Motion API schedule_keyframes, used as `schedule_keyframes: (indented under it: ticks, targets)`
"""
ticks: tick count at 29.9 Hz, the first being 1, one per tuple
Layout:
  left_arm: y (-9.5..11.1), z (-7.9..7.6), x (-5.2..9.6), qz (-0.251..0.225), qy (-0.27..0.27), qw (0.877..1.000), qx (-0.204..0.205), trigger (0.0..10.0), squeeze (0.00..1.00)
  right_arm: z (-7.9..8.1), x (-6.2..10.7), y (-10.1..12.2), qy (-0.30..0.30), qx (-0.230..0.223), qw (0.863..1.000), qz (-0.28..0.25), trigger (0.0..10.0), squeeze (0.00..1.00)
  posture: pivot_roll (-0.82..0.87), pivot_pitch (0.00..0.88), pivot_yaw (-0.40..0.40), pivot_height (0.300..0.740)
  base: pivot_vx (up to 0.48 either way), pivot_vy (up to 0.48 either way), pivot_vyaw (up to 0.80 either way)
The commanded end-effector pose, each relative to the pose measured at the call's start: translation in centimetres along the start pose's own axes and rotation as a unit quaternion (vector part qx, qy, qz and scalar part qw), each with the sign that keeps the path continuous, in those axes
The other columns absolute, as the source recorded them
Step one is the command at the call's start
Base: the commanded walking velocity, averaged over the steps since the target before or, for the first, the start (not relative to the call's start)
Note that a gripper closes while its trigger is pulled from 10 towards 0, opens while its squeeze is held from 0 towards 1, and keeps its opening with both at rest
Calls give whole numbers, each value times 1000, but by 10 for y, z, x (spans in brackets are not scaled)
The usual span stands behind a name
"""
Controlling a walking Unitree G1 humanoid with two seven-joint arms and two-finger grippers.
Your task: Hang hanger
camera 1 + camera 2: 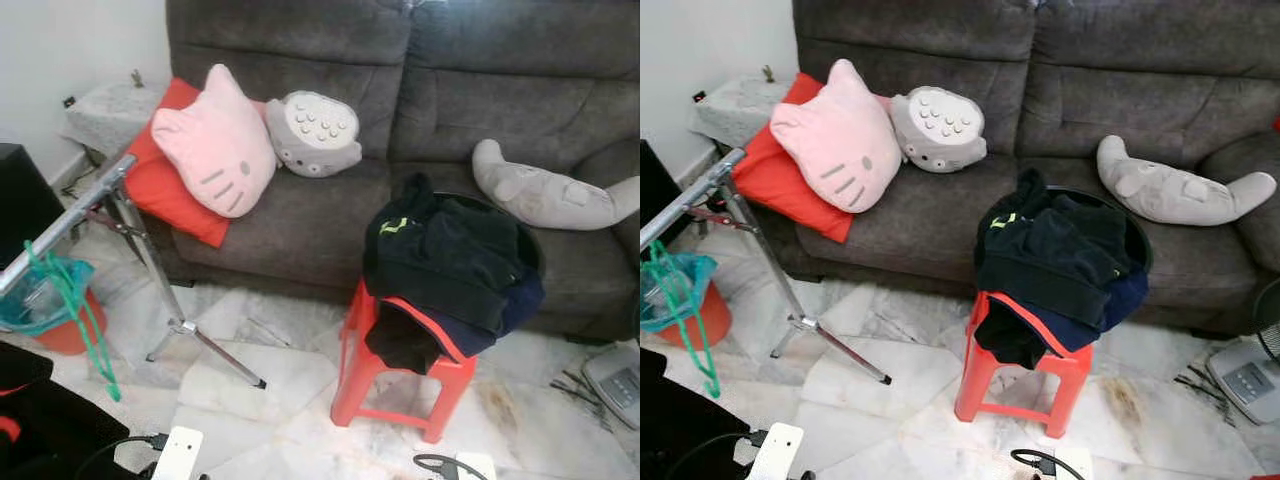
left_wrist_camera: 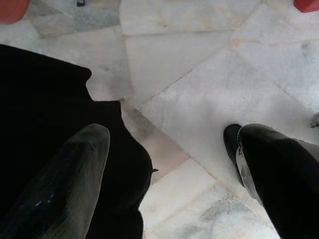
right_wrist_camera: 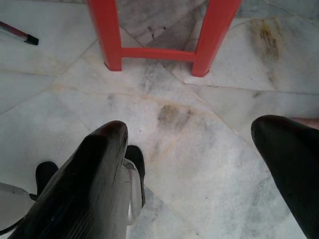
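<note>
Marble floor (image 3: 209, 119) below | my left hand (image 2: 169, 174) and right hand (image 3: 189, 169) hang low, fingers spread, empty | green hanger (image 1: 70, 310) on rack rail (image 1: 70, 215), well ahead-left of left hand

Green hanger (image 1: 70, 310) is hanging off the silver rack bar (image 1: 65, 222) at 9 o'clock, thin wire-like frame drooping downward, dangling in front of the orange bucket (image 1: 62, 330).

My head stereo pair looks forward and down at the sofa (image 1: 400, 120) and red stool (image 1: 395, 385), mid-range, nearly the same scene. Both wrist cams point down, close to the marble floor (image 2: 199, 89); right wrist shares the stool's legs.
</note>
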State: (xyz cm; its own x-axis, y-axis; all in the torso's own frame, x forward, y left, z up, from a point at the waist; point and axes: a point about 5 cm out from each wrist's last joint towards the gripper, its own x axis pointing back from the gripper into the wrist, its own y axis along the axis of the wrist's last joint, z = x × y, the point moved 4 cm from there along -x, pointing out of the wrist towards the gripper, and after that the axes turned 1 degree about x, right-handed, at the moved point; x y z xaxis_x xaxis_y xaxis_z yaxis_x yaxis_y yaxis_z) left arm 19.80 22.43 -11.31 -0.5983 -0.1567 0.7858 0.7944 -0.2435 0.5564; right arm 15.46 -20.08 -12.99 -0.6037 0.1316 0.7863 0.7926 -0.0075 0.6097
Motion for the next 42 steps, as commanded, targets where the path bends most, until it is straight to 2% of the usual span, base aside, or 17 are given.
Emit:
schedule_keyframes:
  ticks: [1, 6, 11, 16, 19, 20, 21, 22, 23, 24, 28, 29, 30, 31, 32, 36, 42]
  targets:
    - [-5, 0, 1, 7, 3, 1000, 3, 10000, 0, -3, 1, -1, -4, -4, 1000, -1, 10000, 0, 40, 0, -7, 740, 0, 0, 0]
    - [-5, 0, 1, 7, 1, 1000, 2, 10000, 0, -2, 1, -4, -4, -17, 1000, 6, 10000, 0, 40, 0, -9, 740, 0, 0, -150]
    - [-6, 0, 1, 8, 1, 1000, 1, 10000, 0, -3, 1, -3, -4, -6, 1000, 3, 10000, 0, 40, 0, -9, 740, 0, 0, -705]
    - [-6, -1, 1, 7, 0, 1000, 3, 10000, 0, -4, 1, -1, -12, -4, 1000, -8, 10000, 0, 42, 0, -13, 740, 0, 0, 0]
    - [-6, -2, 1, 7, -1, 1000, 4, 10000, 0, -8, 2, 6, -31, 21, 999, -32, 10000, 0, 42, 0, -13, 740, 0, 0, 0]
    - [-6, -2, 1, 7, -1, 1000, 4, 10000, 0, -9, 2, 8, -35, 38, 998, -40, 10000, 0, 42, 0, -13, 740, 0, 0, 0]
    - [-6, -2, 1, 7, -1, 1000, 4, 10000, 0, -10, 2, 13, -41, 81, 994, -54, 10000, 0, 42, 0, -13, 740, 0, 0, 0]
    - [-6, -2, 1, 7, -1, 1000, 4, 10000, 0, -10, 2, 13, -41, 81, 994, -54, 10000, 0, 42, 0, -13, 740, 0, 0, 0]
    - [-6, -2, 1, 8, 0, 1000, 3, 10000, 0, -11, 3, 23, -48, 137, 986, -86, 10000, 0, 27, 0, -16, 740, 0, 0, 0]
    - [-6, -2, 1, 8, 0, 1000, 3, 10000, 0, -10, 4, 28, -51, 150, 982, -104, 10000, 0, 27, 0, -16, 740, 0, 0, 0]
    - [-7, -2, 1, 8, -1, 1000, 2, 10000, 0, -10, 5, 32, -58, 163, 977, -121, 10000, 0, 27, 0, -16, 740, 0, 0, 0]
    - [-7, -2, 1, 8, -1, 1000, 2, 10000, 0, -8, 0, 69, -63, 160, 970, -173, 10000, 0, 27, 0, -16, 740, 0, 0, 0]
    - [-7, -2, 1, 8, -1, 1000, 2, 10000, 0, -8, -1, 97, -65, 155, 963, -210, 10000, 0, 27, 0, -16, 740, 0, 0, 0]
    - [-7, -2, 1, 8, -2, 1000, 2, 10000, 0, -7, -1, 116, -67, 152, 958, -235, 10000, 0, 27, 0, -16, 740, 0, 0, 0]
    - [-7, -2, 1, 8, -2, 1000, 2, 10000, 0, -7, 2, 125, -67, 150, 953, -256, 10000, 0, 27, 0, -16, 740, 0, 0, 0]
    - [-7, -3, 2, 9, -3, 1000, 1, 10000, 0, -9, 15, 119, -79, 174, 941, -279, 10000, 0, 8, 0, -26, 740, 0, 0, 0]
    - [-8, -3, 2, 9, -4, 1000, -3, 10000, 0, -9, 16, 119, -86, 181, 937, -287, 10000, 0, 8, 0, -26, 740, 0, 0, 0]
